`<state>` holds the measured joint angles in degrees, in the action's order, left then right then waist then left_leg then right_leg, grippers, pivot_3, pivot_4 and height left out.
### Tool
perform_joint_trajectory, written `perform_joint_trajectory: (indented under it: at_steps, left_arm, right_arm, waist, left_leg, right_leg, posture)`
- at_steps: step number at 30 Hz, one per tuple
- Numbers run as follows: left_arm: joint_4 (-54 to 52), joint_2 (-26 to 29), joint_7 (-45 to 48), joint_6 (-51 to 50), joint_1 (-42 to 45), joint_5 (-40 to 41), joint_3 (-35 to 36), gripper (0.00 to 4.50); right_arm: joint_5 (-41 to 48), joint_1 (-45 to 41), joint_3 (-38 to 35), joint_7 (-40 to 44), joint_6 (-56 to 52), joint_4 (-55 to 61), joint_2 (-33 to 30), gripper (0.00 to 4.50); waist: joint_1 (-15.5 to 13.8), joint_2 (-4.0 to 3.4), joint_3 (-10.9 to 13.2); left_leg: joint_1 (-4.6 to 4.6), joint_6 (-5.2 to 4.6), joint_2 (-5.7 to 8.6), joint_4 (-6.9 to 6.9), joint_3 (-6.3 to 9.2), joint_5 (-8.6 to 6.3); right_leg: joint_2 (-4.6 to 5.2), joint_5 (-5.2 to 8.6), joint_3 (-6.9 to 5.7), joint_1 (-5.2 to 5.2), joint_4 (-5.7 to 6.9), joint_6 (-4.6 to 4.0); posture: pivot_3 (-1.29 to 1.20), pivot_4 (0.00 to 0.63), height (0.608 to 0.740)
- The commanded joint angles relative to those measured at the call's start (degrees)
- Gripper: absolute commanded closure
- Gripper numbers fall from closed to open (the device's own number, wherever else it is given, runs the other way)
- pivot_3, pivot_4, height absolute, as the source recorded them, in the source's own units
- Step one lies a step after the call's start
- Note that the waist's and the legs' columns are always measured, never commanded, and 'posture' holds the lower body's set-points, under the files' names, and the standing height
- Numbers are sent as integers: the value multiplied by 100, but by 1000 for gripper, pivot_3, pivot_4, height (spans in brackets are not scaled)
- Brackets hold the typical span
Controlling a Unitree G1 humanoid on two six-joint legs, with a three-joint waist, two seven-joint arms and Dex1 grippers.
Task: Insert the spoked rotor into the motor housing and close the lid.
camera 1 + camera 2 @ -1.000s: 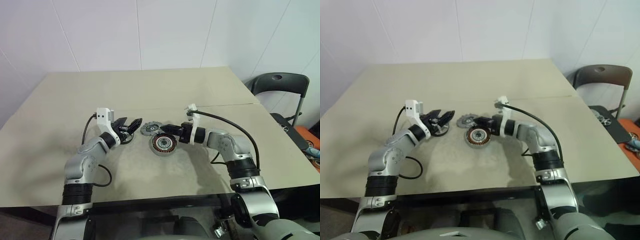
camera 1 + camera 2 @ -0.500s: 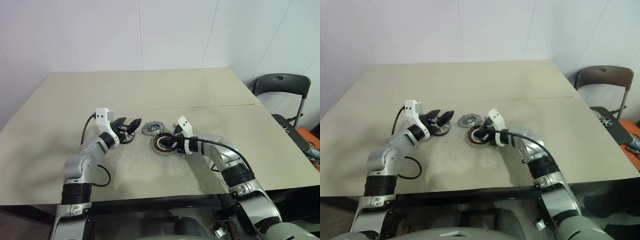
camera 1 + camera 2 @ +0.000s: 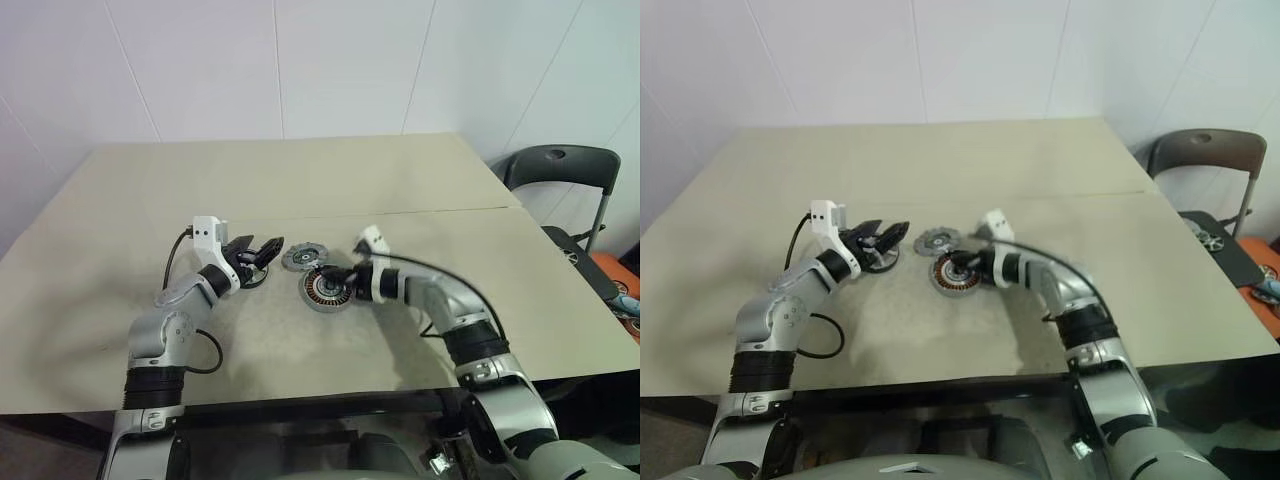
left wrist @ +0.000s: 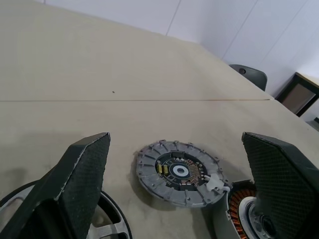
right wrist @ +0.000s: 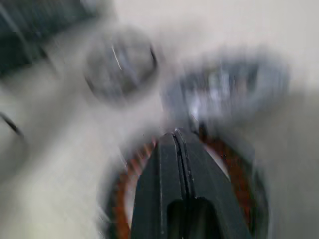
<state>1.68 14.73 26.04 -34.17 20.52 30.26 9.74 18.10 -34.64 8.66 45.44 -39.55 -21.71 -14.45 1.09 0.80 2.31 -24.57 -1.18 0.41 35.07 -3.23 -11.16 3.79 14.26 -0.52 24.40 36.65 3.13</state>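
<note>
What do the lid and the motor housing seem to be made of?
The lid looks like cast grey metal with a matte finish: its rim is ridged and dull. The motor housing looks like silvery metal, its outer ring bright; the orange-brown coils inside are probably copper wire.

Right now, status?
Left gripper open over the spoked rotor. Right gripper shut, empty, tips over motor housing. Lid beside housing.

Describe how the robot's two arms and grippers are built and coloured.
Both arms are silver-grey metal with black joint bands, and a black cable loops along each. White camera mounts sit at the wrists. The left gripper and right gripper each have two black fingers with textured pads.
</note>
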Motion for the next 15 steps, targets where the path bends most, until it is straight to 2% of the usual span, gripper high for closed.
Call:
perform_joint_trajectory:
  at_steps: [1,6,10,15]
  left_arm:
    - [-57,42,55,154,132,-43,4,0]
    - [-35,46,68,171,115,-57,16,0]
    - [-77,16,41,172,99,-55,1,0]
    - [-88,4,17,172,95,-54,-12,0]
  right_arm:
    - [-223,23,211,52,142,59,-25,4476]
    - [-149,-90,-29,-9,136,-85,17,4476]
    - [550,-291,-760,-3,-221,5,205,4476]
    - [979,-457,-1176,-11,-510,119,304,4476]
  waist:
    - [6,4,-3]
    - [-2,4,-3]
    - [-8,2,-1]
    - [-10,1,-1]
  left_leg:
    - [2,0,0,1,1,0]
    - [7,0,0,1,2,0]
    - [6,0,0,1,2,0]
    - [4,0,0,0,2,0]
  right_leg:
    - [0,0,0,-3,0,0]
    - [0,-1,-1,-5,2,1]
    - [0,-1,-1,-5,1,1]
    - [0,-2,-1,-2,1,3]
  posture:
    - [0,0,740]
    - [0,0,740]
    - [0,0,740]
    - [0,0,740]
